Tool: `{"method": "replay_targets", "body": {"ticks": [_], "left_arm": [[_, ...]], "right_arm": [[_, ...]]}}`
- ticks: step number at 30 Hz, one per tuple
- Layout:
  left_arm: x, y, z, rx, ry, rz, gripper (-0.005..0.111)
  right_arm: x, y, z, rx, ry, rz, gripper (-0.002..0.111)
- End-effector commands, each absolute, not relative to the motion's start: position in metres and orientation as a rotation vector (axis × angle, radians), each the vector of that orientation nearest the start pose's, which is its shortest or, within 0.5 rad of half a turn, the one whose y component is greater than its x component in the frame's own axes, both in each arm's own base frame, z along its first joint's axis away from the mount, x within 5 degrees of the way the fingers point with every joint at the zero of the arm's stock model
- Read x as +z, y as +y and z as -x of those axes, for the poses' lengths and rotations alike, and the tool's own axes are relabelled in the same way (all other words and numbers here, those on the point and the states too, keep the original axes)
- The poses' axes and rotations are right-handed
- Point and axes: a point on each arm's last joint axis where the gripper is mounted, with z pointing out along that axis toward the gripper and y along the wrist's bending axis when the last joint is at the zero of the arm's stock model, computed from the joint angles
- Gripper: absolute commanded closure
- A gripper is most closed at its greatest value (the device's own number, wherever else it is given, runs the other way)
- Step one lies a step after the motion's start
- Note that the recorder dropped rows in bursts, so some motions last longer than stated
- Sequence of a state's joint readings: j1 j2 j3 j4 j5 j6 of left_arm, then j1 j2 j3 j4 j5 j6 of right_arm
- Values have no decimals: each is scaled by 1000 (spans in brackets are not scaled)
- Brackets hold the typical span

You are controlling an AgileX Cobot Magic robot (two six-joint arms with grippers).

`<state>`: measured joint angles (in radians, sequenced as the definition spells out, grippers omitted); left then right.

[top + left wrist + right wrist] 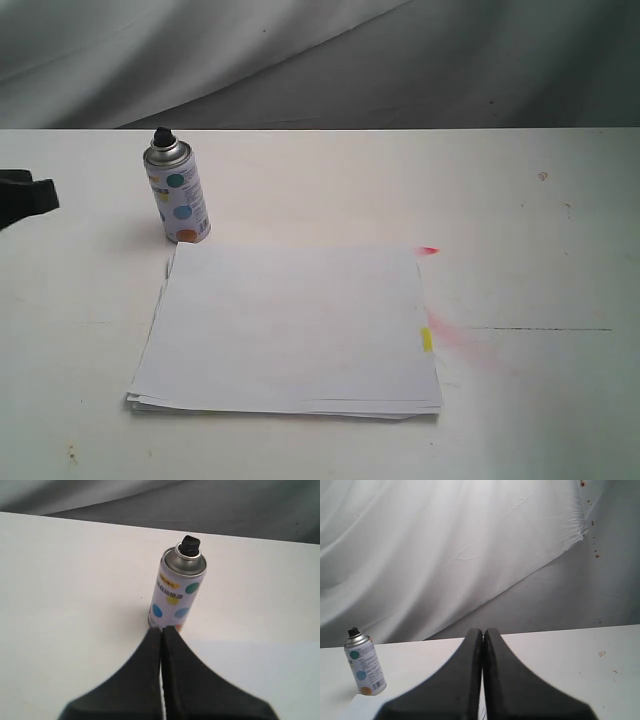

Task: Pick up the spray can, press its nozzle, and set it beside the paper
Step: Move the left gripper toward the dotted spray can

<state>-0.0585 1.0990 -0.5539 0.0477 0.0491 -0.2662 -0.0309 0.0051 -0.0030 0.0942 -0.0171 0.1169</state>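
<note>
Exterior view: we record the spray can (pixel 179 196) standing upright on the bench (pixel 520 200), long axis vertical, nozzle (pixel 163 135) uppermost, just beside the far left corner of the paper (pixel 290 330); whether its base touches the sheets we cannot tell. A dark part of the left arm (pixel 25 198) shows at the left edge, level with the can and apart from it, while nothing of the right arm appears here. We therefore judge the left arm the nearer. Left wrist view: the left fingers (pixel 151 647) are pressed together with nothing between them, their tips pointing straight at the lower body of the spray can (pixel 177 597), which stands directly ahead of them with a short gap of bare bench between. The nozzle (pixel 190 546) is clear and unobstructed, and a corner of the paper (pixel 250 672) lies beside the can's base. The camera looks down at a slant, so the wrist sits above the can's foot. In our judgement, the fingers must part before they can close round the can. Right wrist view: the right fingers (pixel 474 647) are likewise clenched on nothing, held level and facing the backdrop; the spray can (pixel 365 667) stands well off to one side of them.
</note>
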Motion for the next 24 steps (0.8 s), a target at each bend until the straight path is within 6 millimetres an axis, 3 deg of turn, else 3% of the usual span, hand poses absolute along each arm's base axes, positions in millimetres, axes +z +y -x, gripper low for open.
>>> {"method": "replay_targets", "body": {"ticks": [1, 18, 24], "left_arm": [[237, -17, -240, -172, 1992, 107, 107], [123, -35, -279, -283, 1917, -100, 107], [99, -37, -280, -318, 1925, -102, 106]], "right_arm": [[215, -2, -56, 143, 1452, -185, 108], [215, -2, -56, 143, 1452, -185, 108], [215, -2, -56, 143, 1452, -185, 108]]}}
